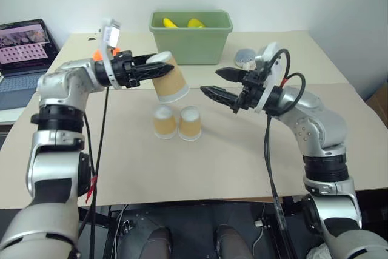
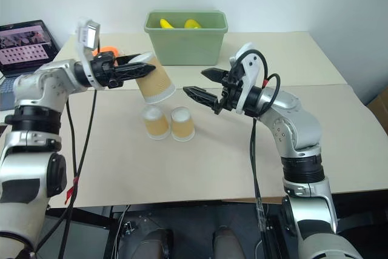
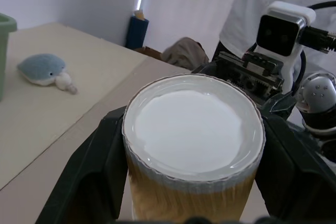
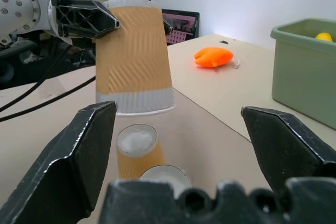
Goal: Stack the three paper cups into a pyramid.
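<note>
While the left gripper point(image 1: 159, 70) held one paper cup point(image 1: 169, 79) tight in the air, tipped and upside down, two more cups point(image 1: 165, 121) point(image 1: 189, 123) stood upside down side by side on the table point(image 1: 242, 150), just below at about 6 o'clock. At 3 o'clock, near the held cup, the right gripper point(image 1: 213, 83) waited with fingers spread wide, holding nothing.

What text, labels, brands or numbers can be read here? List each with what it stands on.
None can be read.
Laptop screen: rows of small pictures, any text too small to read.
Held paper cup and the two standing cups: plain ribbed sides, no print.
Green bin: no label visible.
</note>
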You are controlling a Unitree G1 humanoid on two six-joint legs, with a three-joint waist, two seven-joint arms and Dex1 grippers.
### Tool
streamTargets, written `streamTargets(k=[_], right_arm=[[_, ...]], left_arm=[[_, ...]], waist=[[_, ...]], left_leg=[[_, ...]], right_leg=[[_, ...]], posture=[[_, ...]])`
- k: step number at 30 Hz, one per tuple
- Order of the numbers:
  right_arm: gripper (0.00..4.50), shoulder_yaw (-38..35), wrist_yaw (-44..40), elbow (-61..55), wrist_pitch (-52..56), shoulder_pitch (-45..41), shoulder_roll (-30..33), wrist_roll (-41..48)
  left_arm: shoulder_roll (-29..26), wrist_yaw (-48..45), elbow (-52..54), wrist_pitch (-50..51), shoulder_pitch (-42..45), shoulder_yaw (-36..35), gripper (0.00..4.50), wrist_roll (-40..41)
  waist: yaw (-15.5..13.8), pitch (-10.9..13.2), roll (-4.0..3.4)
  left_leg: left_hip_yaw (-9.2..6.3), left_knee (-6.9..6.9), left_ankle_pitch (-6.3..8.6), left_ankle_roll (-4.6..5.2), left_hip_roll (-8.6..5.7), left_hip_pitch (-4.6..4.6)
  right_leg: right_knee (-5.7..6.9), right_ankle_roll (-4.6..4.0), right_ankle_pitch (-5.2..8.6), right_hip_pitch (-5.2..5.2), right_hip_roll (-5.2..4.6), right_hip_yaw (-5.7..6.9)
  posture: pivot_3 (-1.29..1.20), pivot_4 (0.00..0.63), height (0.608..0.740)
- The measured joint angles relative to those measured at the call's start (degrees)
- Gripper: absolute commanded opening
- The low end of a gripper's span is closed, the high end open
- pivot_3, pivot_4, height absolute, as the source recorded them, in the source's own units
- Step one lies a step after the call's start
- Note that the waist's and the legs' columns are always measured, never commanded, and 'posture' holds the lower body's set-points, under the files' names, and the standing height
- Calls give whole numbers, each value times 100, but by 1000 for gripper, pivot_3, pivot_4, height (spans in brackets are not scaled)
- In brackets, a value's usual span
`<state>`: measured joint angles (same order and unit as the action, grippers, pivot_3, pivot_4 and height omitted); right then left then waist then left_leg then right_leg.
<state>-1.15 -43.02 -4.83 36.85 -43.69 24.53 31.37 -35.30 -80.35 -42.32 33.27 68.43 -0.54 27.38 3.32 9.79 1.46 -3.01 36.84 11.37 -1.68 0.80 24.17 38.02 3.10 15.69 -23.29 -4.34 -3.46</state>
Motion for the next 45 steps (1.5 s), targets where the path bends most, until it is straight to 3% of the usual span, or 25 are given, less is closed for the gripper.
streamTargets(k=[11, 33, 37, 45], right_arm=[[4500, -193, 313, -204, -20, 250, -30, 43], [4500, -217, 430, -443, -14, 387, -26, 155], [4500, -217, 430, -455, -7, 391, -21, 156], [4500, -217, 407, -461, 0, 401, -6, 155]], left_arm=[[383, -651, -1059, -1221, 250, 563, 3148, -1094], [626, -355, -1501, -1967, 358, 404, 3148, -1590], [654, -326, -1596, -2004, 360, 386, 4312, -1656], [668, -288, -1623, -2042, 360, 369, 4413, -1705]], waist=[[-14, 3, 1], [-56, 3, 1], [-55, 3, 1], [-63, 3, 1]], left_leg=[[-1, 1, 0, 1, 0, 11], [-1, 8, 0, 1, -1, 9], [-1, 9, 0, 1, -1, 8], [-2, 8, 0, 1, -1, 13]], right_leg=[[5, 1, 0, -7, 0, 1], [7, 1, 0, -5, -2, 0], [7, 1, 0, -5, -1, 0], [15, 1, 0, -5, -2, 1]], posture=[[0, 150, 732], [0, 150, 732], [0, 150, 732], [0, 150, 732]])
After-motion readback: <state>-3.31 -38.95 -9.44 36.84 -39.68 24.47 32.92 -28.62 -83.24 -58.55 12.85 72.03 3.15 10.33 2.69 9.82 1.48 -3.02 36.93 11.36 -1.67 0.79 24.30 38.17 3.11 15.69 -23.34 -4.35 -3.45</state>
